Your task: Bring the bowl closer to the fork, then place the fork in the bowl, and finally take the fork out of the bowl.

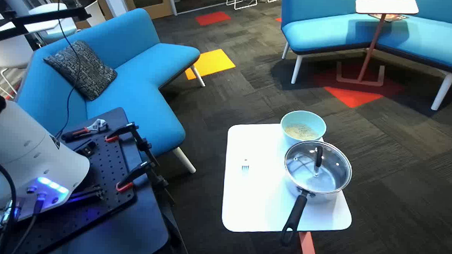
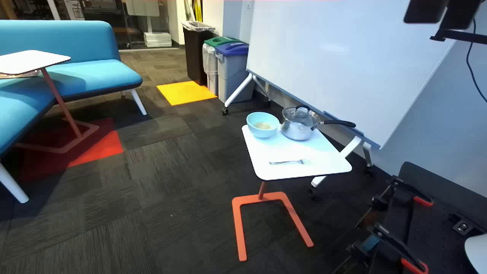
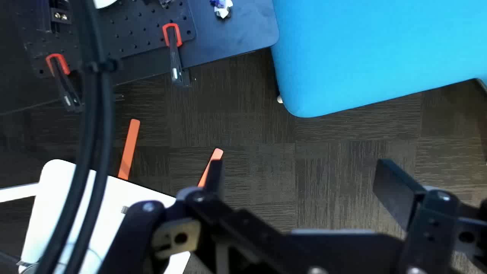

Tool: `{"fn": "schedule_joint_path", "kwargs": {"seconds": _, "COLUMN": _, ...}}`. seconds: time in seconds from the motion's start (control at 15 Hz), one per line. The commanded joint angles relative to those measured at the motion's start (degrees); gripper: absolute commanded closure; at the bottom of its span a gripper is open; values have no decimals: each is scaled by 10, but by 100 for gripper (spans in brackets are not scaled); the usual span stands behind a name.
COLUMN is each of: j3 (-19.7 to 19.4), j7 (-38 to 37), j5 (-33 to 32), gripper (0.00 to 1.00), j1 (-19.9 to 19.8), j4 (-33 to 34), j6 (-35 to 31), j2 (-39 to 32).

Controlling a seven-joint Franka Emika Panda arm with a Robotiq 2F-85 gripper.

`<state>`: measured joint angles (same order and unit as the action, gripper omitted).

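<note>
Dark carpet (image 2: 171, 171) is spreading under the worktop (image 2: 321, 159). Near mid-frame in an exterior view, the bowl (image 2: 262, 133) is sitting apart from the fork (image 2: 288, 162) lying lower; the end effector (image 3: 302, 179) is gaping wide.

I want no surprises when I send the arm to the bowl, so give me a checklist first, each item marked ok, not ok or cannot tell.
1. Gripper open and unloaded: ok; jaws well apart, nothing held.
2. Gripper above the bowl: not ok; floor shows between its jaws in the wrist view.
3. Fork lying on the table, outside the bowl: ok.
4. Bowl close to the fork: not ok; it stands next to the pan, apart from the fork.
5. Room for a grip between bowl and pan: cannot tell; they stand very close.
6. Bowl empty: cannot tell; a pale speckled patch shows inside.
</note>
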<state>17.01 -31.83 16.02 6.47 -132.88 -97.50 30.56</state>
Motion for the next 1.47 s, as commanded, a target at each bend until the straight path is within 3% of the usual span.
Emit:
{"fn": "schedule_joint_path", "kwargs": {"seconds": 0.0, "j3": -2, "j7": -1, "j5": -1, "gripper": 0, "j1": 2, "j4": 1, "j6": 1, "j2": -1}}
{"fn": "schedule_joint_path", "kwargs": {"seconds": 0.33, "j3": -2, "j7": -1, "j5": -1, "gripper": 0, "j1": 2, "j4": 1, "j6": 1, "j2": -1}}
{"fn": "schedule_joint_path", "kwargs": {"seconds": 0.53, "j3": -7, "j7": -70, "j5": -5, "gripper": 0, "j1": -34, "j4": 3, "j6": -45, "j2": -22}}
{"fn": "schedule_joint_path", "kwargs": {"seconds": 1.0, "j3": -72, "j7": -137, "j5": -88, "gripper": 0, "j1": -126, "j4": -45, "j6": -272, "j2": -123}}
{"fn": "schedule_joint_path", "kwargs": {"seconds": 1.27, "j3": -103, "j7": -228, "j5": -133, "gripper": 0, "j1": -152, "j4": -75, "j6": -411, "j2": -200}}
{"fn": "schedule_joint_path", "kwargs": {"seconds": 1.4, "j3": -113, "j7": -294, "j5": -149, "gripper": 0, "j1": -152, "j4": -80, "j6": -447, "j2": -229}}
